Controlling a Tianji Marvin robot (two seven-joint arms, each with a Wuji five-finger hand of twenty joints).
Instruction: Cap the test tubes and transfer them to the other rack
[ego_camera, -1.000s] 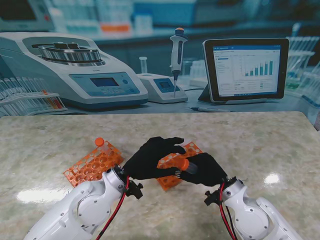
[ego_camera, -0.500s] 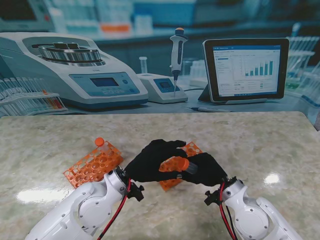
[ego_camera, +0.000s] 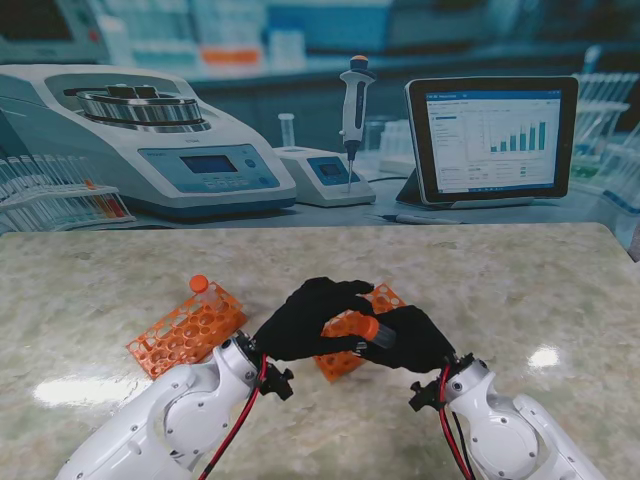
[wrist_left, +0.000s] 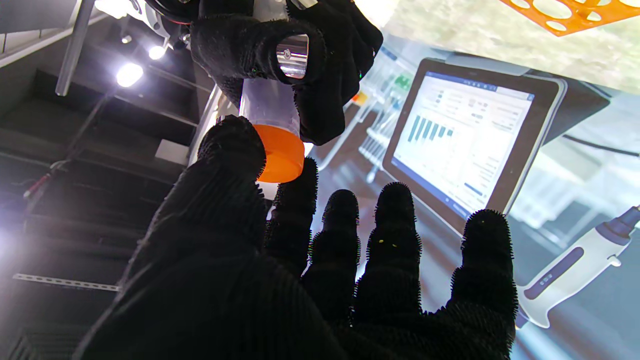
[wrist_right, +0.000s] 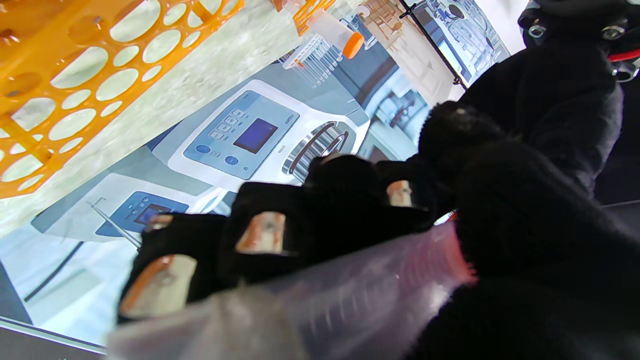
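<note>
Holding the test tube (ego_camera: 378, 336) clasped in your right hand (ego_camera: 408, 340) above the near rack (ego_camera: 352, 338), pinch the orange cap (wrist_left: 280, 154) with left hand (ego_camera: 308, 318) fingers (wrist_left: 235, 145) and twist squarely.

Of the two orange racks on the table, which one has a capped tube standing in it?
The left orange plastic rack: a clear tube with an orange cap stands at its far corner. The right orange rack sits mostly hidden under the robot hands.

bench (ego_camera: 520, 290): glossy marbled stone look
rack (ego_camera: 185, 328): orange plastic
left robot hand (ego_camera: 305, 318): fuzzy black cloth
tube (wrist_left: 270, 107): frosted plastic
</note>
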